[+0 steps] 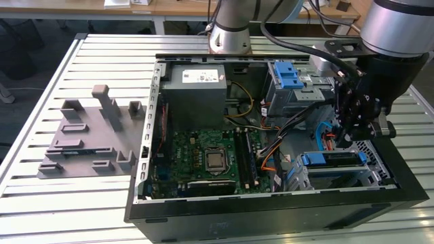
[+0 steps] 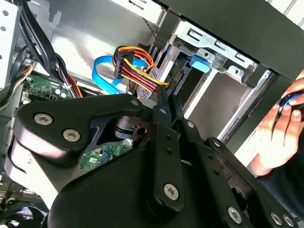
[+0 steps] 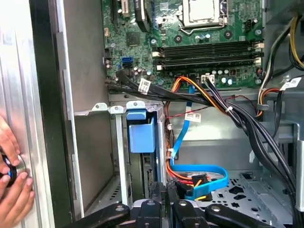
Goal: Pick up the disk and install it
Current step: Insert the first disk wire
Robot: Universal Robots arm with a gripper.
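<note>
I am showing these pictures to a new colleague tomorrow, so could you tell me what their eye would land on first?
Probably the open computer case on the slatted table, its green motherboard bare, with the black gripper reaching over it at the exterior view's right. Next, the blue carrier standing in the drive cage in the first wrist view. A person's hand shows beside the case in the second wrist view.

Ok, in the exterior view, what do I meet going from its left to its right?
Grey fixture plate on the table → grey power-supply box → motherboard → blue-latched drive cage → blue-edged disk in the lower bay → the arm's hand, about level with the case's open top.
</note>
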